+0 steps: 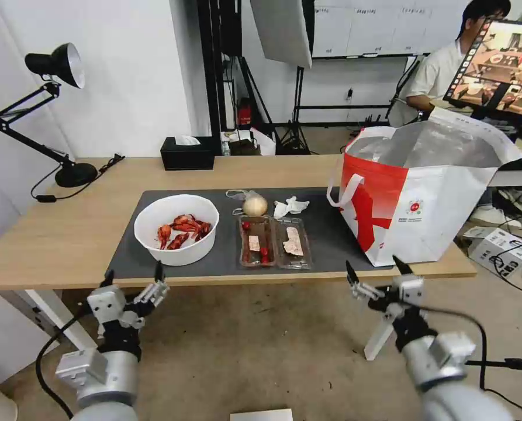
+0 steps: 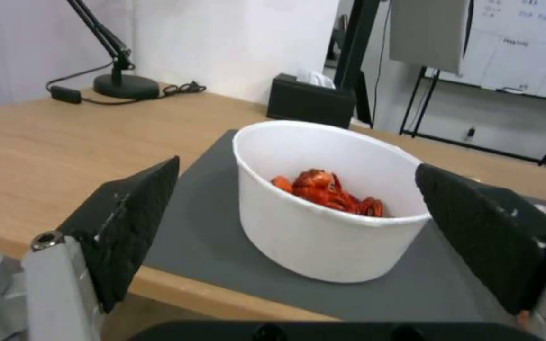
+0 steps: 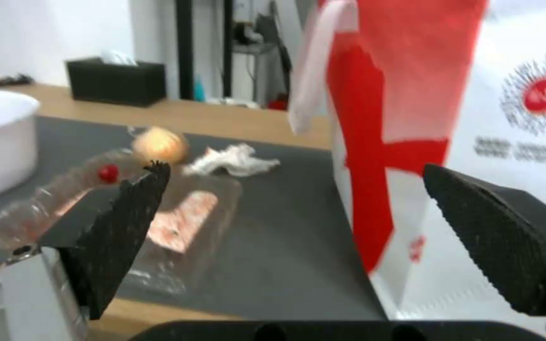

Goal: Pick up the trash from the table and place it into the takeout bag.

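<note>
- Left pincer (image 1: 133,273): held low, in front of the surface's near edge, fingers spread wide & gripping nothing. Left wrist view shows its two black pads framing the white bowl (image 2: 323,208) from a distance, no contact.
- Right pincer (image 1: 376,269): same story, off the front edge near the takeout bag (image 1: 424,199), released, nothing between its fingers.
- Surface (image 1: 56,234): light wood w/ a dark grey mat (image 1: 325,234) across the middle; all trash sits on the mat.
- White bowl: at the mat's left end, upright, red crayfish shells (image 1: 182,229) piled inside.
- Clear hinged tray (image 1: 274,241): lies open & flat just right of the bowl, near the mat's front edge (a few red bits and scraps inside).
- Beige ball in clear bag (image 1: 253,204): right behind the tray, touching or nearly touching its far end, can't tell which.
- Crumpled white tissue (image 1: 290,206): just right of the ball, between it & the bag.
- Takeout bag: stands upright at the surface's right end, partly on the mat, mouth open showing foil lining, red panel & white strap handle (image 1: 341,190) facing the tray, round red logo on the front.
- Black tissue box (image 1: 187,153): at the far edge, behind the bowl.
- Black desk lamp (image 1: 56,105): at the far left corner, well apart from the trash.
</note>
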You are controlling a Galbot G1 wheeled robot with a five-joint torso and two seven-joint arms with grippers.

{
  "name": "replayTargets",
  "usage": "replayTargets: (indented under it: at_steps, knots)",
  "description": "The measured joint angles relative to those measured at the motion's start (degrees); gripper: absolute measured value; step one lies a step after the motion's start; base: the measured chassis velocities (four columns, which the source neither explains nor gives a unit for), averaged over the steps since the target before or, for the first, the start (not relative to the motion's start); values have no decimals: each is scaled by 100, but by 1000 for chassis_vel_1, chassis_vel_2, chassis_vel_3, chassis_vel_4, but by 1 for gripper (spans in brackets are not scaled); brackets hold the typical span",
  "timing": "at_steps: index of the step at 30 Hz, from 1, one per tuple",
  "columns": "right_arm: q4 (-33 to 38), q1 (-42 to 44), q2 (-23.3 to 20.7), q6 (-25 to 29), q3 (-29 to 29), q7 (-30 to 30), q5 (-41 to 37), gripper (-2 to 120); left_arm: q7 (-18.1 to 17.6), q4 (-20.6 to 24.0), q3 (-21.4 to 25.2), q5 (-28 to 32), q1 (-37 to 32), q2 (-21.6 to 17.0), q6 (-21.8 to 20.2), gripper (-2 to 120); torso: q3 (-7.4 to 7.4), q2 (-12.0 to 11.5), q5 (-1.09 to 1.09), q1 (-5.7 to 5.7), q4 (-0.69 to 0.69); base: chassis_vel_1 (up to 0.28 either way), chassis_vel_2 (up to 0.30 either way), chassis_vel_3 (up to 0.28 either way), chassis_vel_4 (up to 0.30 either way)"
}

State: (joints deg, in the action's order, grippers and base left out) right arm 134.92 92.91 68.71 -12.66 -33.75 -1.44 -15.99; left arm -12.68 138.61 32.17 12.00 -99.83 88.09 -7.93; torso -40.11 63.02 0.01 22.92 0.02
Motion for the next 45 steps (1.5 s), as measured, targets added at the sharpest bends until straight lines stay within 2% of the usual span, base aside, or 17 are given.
replayTargets:
  at_steps: [16,20,24,27,29,32,34,35,37,43,45]
  knots:
    - [-159,15,-10,81,113,36,51,100,115,-97,-74,-39,-90,68,3,100,0,0,0,0,-3,0,0,0,0]
    - [-122,-15,-167,77,149,25,-22,100,117,-98,-97,9,-109,94,-100,100,0,0,-1,0,-2,0,0,0,0]
    - [-150,-129,-525,56,170,-25,-267,100,168,-98,-87,13,-177,150,-127,100,1,0,-1,0,-2,0,0,0,0]
    - [-271,-350,-702,54,415,-133,-426,100,221,-102,-82,16,-225,203,-118,100,1,1,-1,0,-2,0,0,0,0]
    - [-296,-409,-723,53,489,-160,-453,100,229,-102,-81,16,-228,209,-115,100,0,0,-1,0,-2,0,0,0,0]
    - [-449,-754,-797,-30,903,-281,-552,100,272,-91,-64,20,-228,208,-110,100,0,0,-1,0,-1,0,0,0,0]
    - [-457,-779,-802,-39,934,-290,-562,100,278,-89,-62,22,-227,206,-110,100,0,0,-1,0,-2,0,0,0,0]
    - [-557,-1068,-851,-149,1247,-404,-718,100,320,-82,-38,43,-224,189,-109,100,0,0,-1,0,-2,0,0,0,0]
    - [-681,-1363,-919,-237,1516,-472,-889,100,377,-79,-15,127,-225,157,-109,100,0,1,-1,0,-1,0,0,0,0]
    - [-763,-1691,-959,-465,1829,-888,-1617,100,410,-93,1,185,-202,134,-114,100,0,0,-1,0,-1,0,0,0,0]
    - [-746,-1824,-864,-672,2005,-1599,-2810,100,412,-120,18,215,-189,131,-118,100,0,0,-2,0,-2,0,0,0,0]
